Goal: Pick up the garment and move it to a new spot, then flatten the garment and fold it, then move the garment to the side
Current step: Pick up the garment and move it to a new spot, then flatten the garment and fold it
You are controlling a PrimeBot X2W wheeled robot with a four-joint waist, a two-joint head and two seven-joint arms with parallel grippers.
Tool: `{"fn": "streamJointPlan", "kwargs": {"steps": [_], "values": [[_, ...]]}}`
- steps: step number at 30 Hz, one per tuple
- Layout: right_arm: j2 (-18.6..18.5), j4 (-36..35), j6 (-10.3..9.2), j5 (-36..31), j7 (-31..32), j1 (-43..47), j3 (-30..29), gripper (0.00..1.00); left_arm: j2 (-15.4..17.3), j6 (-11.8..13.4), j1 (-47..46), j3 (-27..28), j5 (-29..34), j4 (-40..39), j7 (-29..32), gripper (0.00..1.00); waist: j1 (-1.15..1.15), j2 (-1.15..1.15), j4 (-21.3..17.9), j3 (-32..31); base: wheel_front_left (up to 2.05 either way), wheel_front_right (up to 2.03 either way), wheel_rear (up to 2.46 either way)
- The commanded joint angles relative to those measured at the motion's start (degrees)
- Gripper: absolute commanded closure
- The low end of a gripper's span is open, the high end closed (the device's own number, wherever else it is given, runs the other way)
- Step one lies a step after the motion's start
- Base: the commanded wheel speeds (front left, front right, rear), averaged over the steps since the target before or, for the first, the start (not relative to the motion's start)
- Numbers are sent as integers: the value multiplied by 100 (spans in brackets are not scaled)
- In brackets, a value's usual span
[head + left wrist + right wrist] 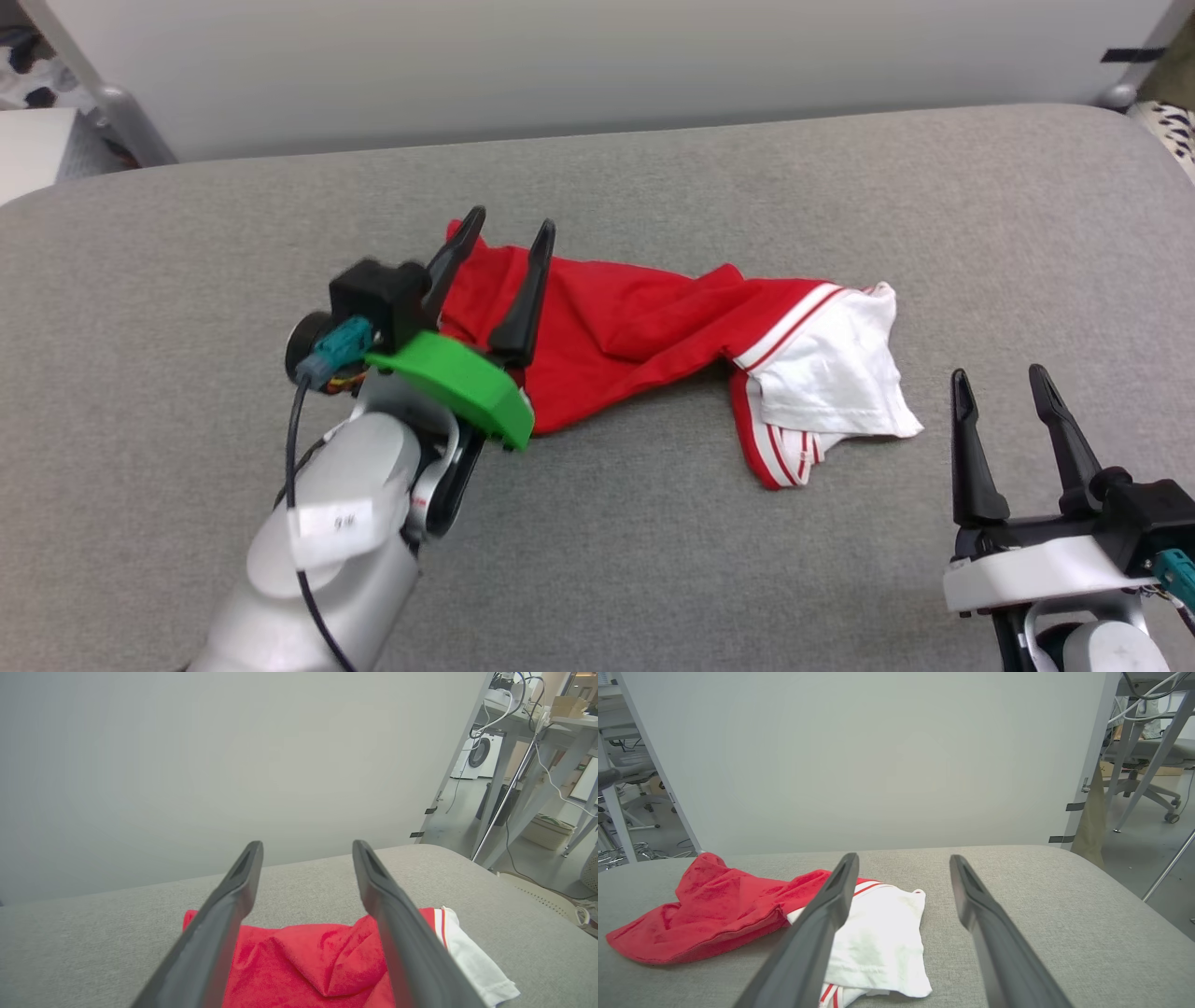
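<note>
The left arm reaches in from the near left, forearm slanting up to the right, and the left gripper (509,233) sits over the red end of the garment (644,327), fingers spread and gripping nothing. The garment lies crumpled midway across the grey padded surface (747,168). The right gripper (999,378) rests near its white sleeve, also spread and empty.

Left hand (512,220), dark fingers (525,289), green cover (457,383), teal connector (338,347)
</note>
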Motion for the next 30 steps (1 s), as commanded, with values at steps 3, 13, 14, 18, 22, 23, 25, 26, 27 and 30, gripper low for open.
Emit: {"fn": "streamJointPlan", "kwargs": {"steps": [3, 13, 14, 18, 22, 23, 25, 26, 27, 30], "values": [[-10, 35, -6, -36, -26, 165, 17, 0, 107, 31, 868, 416, 424, -681, -31, 0, 0, 0, 475, -424, 0, 0, 0], [-10, 118, -6, -38, -26, 373, 126, 0, -431, -151, 2622, 1395, 1324, -1671, -32, 0, 0, 0, 580, -550, 0, 0, 0], [-10, 120, -6, -37, -26, 381, 134, 0, -489, -195, 2709, 1458, 1402, -1696, -32, 0, 0, 0, 583, -549, 0, 0, 0], [-10, 131, -6, -38, -26, 397, 163, 0, -640, -361, 2908, 1619, 1802, -1761, -32, 0, 0, 0, 594, -530, 0, 0, 0], [-10, 130, -6, -41, -26, 391, 169, 0, -784, -468, 2951, 1831, 1951, -1837, -32, 0, 0, 0, 594, -505, 0, 0, 0], [-10, 132, -6, -42, -26, 385, 170, 0, -812, -490, 2952, 1871, 1983, -1831, -32, 0, 0, 0, 590, -498, 0, 0, 0], [-10, 139, -6, -43, -26, 374, 179, 0, -856, -522, 2942, 1931, 2032, -1824, -32, 0, 0, 0, 578, -489, 0, 0, 0], [-10, 142, -6, -43, -26, 371, 184, 0, -874, -533, 2938, 1954, 2048, -1825, -32, 0, 0, 0, 573, -487, 0, 0, 0], [-10, 146, -6, -41, -26, 370, 187, 0, -894, -546, 2936, 1977, 2068, -1829, -32, 0, 0, 0, 566, -486, 0, 0, 0], [-10, 144, -6, -29, -26, 378, 166, 0, -938, -577, 2926, 2002, 2102, -1870, -32, 0, 0, 0, 572, -474, 0, 0, 0]]}}
